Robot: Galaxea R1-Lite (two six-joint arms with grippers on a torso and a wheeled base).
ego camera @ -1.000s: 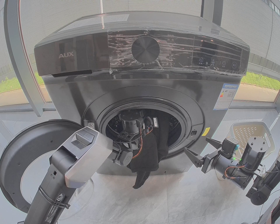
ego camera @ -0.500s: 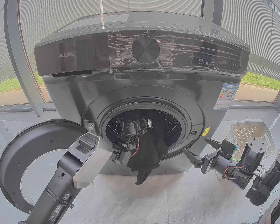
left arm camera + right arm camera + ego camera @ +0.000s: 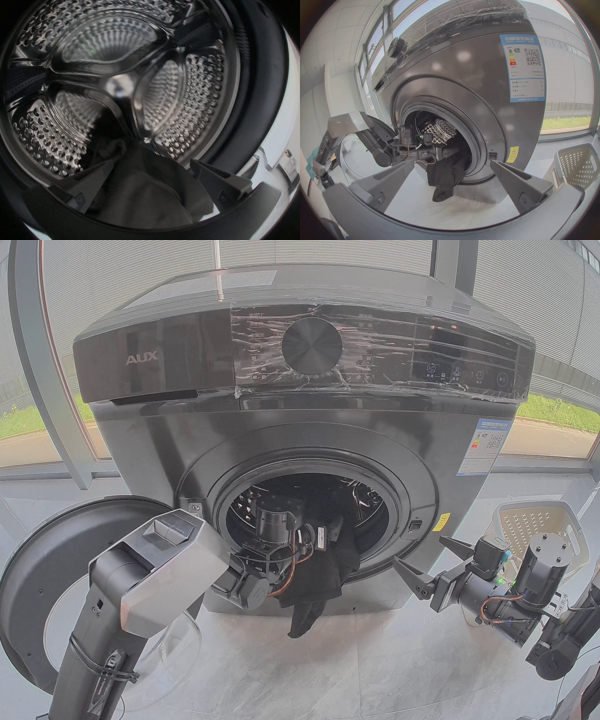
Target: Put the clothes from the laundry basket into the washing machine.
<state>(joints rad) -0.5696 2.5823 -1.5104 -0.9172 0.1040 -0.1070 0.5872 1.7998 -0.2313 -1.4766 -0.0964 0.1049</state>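
Black garment [image 3: 312, 577] half inside washing machine [image 3: 187, 446], half outside; left end effector [image 3: 151, 176] wide open, empty.

Bright daylight comes through the windows [image 3: 544, 296] behind the washing machine [image 3: 300, 427]; its dark front carries soft glare patches, and the film over the control panel [image 3: 375, 359] glints; the pale floor [image 3: 387, 665] is evenly lit, with faint shadows; the drum [image 3: 125, 84] is dim, its perforated steel catching highlights; both wrist views bend straight lines and darken at the corners.
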